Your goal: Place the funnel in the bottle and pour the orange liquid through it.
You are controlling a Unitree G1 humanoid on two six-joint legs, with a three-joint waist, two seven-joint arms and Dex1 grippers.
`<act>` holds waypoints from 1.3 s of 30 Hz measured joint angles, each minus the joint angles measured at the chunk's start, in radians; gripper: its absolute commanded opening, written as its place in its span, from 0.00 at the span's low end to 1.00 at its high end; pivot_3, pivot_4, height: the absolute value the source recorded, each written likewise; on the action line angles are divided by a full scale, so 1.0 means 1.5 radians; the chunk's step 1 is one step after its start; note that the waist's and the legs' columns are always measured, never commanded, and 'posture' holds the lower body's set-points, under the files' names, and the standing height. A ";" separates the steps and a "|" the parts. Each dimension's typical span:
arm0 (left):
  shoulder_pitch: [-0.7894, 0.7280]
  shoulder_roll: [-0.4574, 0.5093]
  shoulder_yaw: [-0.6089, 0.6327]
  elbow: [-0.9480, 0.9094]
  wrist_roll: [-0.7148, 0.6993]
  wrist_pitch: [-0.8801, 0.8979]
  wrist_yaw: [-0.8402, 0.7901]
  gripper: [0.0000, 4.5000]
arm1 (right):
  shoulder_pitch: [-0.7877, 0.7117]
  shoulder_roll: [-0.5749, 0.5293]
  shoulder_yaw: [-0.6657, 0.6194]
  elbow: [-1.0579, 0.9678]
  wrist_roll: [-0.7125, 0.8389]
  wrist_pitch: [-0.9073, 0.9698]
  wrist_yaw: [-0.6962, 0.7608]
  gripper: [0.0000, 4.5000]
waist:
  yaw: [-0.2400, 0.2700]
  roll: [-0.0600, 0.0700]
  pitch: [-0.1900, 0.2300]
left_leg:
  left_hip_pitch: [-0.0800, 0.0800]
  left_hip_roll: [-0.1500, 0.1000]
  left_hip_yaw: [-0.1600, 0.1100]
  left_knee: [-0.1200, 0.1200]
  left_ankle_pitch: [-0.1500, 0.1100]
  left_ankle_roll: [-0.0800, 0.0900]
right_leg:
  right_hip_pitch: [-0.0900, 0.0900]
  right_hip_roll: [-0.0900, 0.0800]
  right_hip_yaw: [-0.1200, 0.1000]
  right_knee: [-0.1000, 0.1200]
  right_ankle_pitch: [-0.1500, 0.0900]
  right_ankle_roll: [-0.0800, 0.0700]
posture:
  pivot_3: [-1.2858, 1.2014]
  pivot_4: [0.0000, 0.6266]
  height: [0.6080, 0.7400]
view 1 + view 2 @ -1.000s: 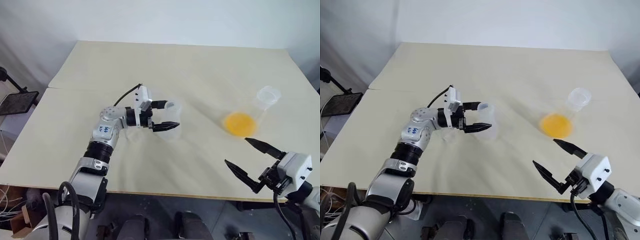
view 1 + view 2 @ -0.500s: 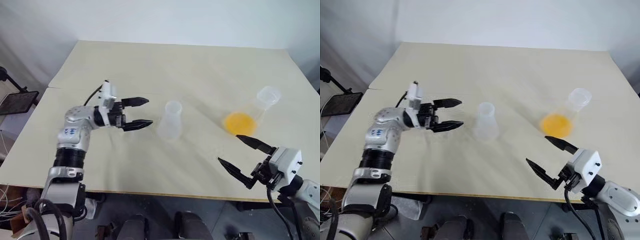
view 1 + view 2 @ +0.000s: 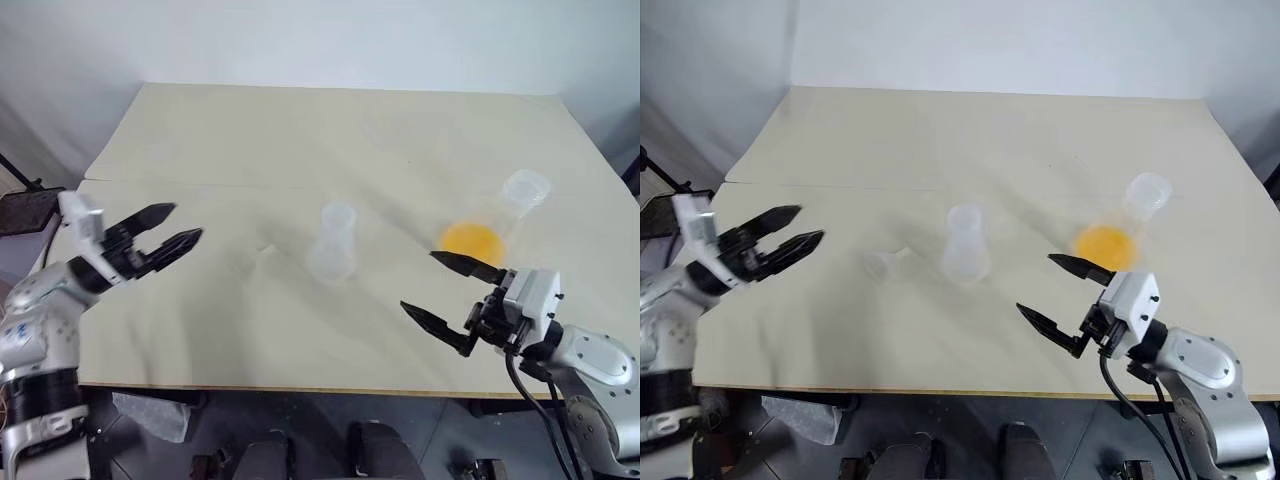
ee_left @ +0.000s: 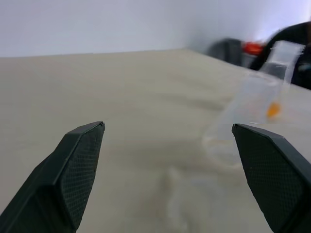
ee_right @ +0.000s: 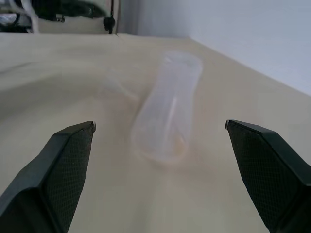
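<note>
L gripper point(image 3: 165, 228) hangs over the tabletop's point(image 3: 300, 140) L edge, jaws spread wide, nothing between them, tips aimed across toward the bottle point(image 3: 333, 243). R gripper point(image 3: 440, 288) sits low over the near-R part of the tabletop, jaws likewise wide apart and empty, tips angled toward the middle.

Between the 2 grippers, well apart from both, the frosted bottle stands upright near the tabletop's centre; seen from the R wrist it sits straight ahead between the jaws' tips, wide neck open at top. The funnel point(image 3: 887, 264), small and clear, lies on the tabletop just beside the bottle, on the side facing the L gripper, closer to the bottle than to the L jaws; not in the bottle's neck.

Just beyond the R gripper's upper finger, near but apart from it, stands a clearer flask point(image 3: 510, 205) w/ a long neck, the orange liquid point(image 3: 471, 241) pooled in its wide base. From the L wrist, the bottle shows ahead toward the R-hand finger, w/ a spot of orange visible behind it.

Tabletop is pale beige, w/ a seam running across it beyond the L gripper.
</note>
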 measured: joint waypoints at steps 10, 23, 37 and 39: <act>0.210 0.019 0.132 0.010 0.001 -0.039 0.041 0.99 | -0.033 0.000 0.032 0.012 0.002 0.001 0.017 1.00 | 0.013 -0.001 0.000 | 0.000 -0.001 -0.003 0.000 -0.002 0.001 | 0.002 -0.001 -0.001 -0.005 0.000 0.000 | 0.52 0.24 1.00; 0.022 0.052 -0.121 -0.032 0.082 -0.041 0.036 0.99 | -0.026 -0.004 0.026 0.039 -0.011 -0.006 0.032 1.00 | -0.002 -0.001 0.000 | 0.000 0.000 -0.001 -0.001 -0.002 0.001 | 0.000 0.000 -0.001 -0.001 0.000 0.000 | 0.52 0.24 1.00; -0.098 0.019 -0.254 0.076 0.147 -0.055 -0.017 0.99 | 0.004 -0.005 0.008 0.030 -0.022 -0.007 0.007 1.00 | -0.011 -0.001 0.000 | 0.000 0.000 0.000 0.000 -0.002 0.001 | 0.000 0.000 -0.001 0.000 0.000 0.000 | 0.52 0.24 1.00; -0.093 0.018 -0.254 0.068 0.140 -0.052 -0.030 0.99 | 0.007 -0.005 0.008 0.028 -0.022 -0.007 0.003 1.00 | -0.013 -0.001 0.000 | 0.000 0.000 0.000 0.000 -0.002 0.001 | 0.000 0.000 -0.001 0.000 0.000 0.000 | 0.52 0.24 1.00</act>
